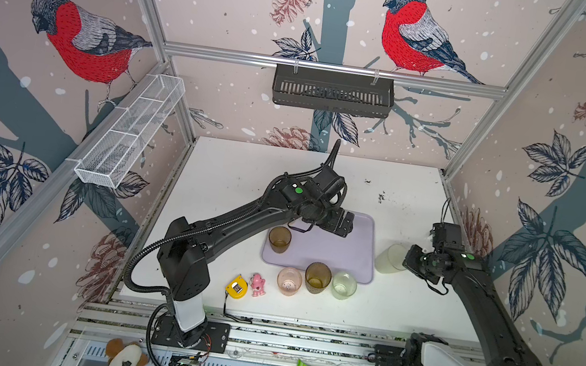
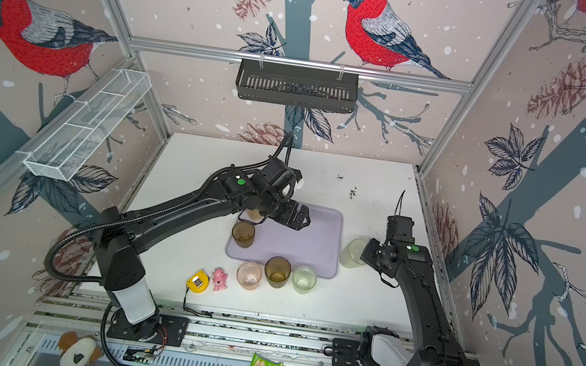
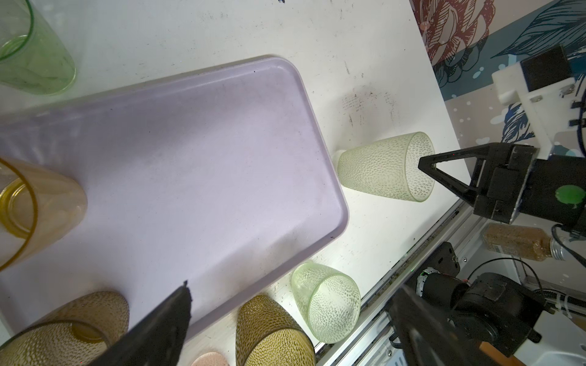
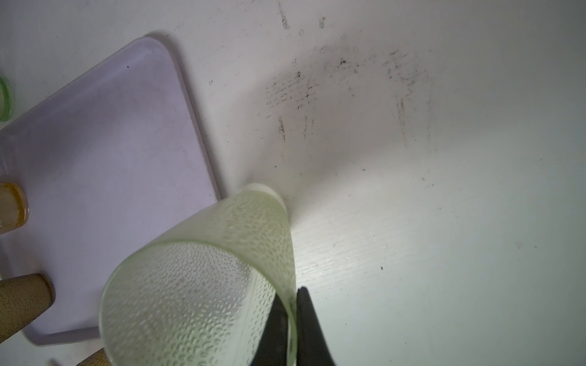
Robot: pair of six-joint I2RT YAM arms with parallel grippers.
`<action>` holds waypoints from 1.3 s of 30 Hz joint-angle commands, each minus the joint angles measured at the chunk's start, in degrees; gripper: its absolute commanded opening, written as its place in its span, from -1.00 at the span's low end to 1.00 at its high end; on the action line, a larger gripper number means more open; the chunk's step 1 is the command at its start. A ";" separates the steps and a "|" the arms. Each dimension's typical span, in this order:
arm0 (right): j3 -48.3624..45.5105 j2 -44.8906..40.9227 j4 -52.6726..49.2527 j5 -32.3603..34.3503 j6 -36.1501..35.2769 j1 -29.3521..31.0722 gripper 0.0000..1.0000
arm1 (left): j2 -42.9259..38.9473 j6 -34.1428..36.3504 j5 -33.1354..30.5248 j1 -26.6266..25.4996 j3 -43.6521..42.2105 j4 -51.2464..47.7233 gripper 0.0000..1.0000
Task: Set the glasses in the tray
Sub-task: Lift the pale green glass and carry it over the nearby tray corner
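The lavender tray (image 1: 347, 257) (image 2: 313, 248) (image 3: 196, 152) (image 4: 104, 164) lies mid-table. On it stand a brown glass (image 1: 279, 239) (image 3: 63, 329) and an amber glass (image 2: 254, 214) (image 3: 35, 206), the latter mostly under my left arm in both top views. In front of the tray, on the table, are a pink glass (image 1: 289, 280), a brown glass (image 1: 318, 277) (image 3: 269, 332) and a pale green glass (image 1: 344, 285) (image 3: 326, 301). My left gripper (image 1: 342, 223) (image 3: 296, 293) hangs open and holds nothing above the tray. My right gripper (image 1: 410, 259) (image 4: 290, 305) is shut on the rim of the frosted glass (image 1: 390, 258) (image 3: 380, 166) (image 4: 196, 285), just right of the tray.
A smooth green glass (image 3: 35, 50) stands beyond the tray's far side. A yellow tape measure (image 1: 237, 286) and a pink toy figure (image 1: 257, 285) lie front left. A black basket (image 1: 332, 91) and a white wire basket (image 1: 129, 132) hang on the walls.
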 commanded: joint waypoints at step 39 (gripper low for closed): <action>23.90 12.32 -6.27 9.49 -8.89 9.76 -0.97 | -4.92 -3.11 -5.05 1.42 -3.38 -0.31 0.98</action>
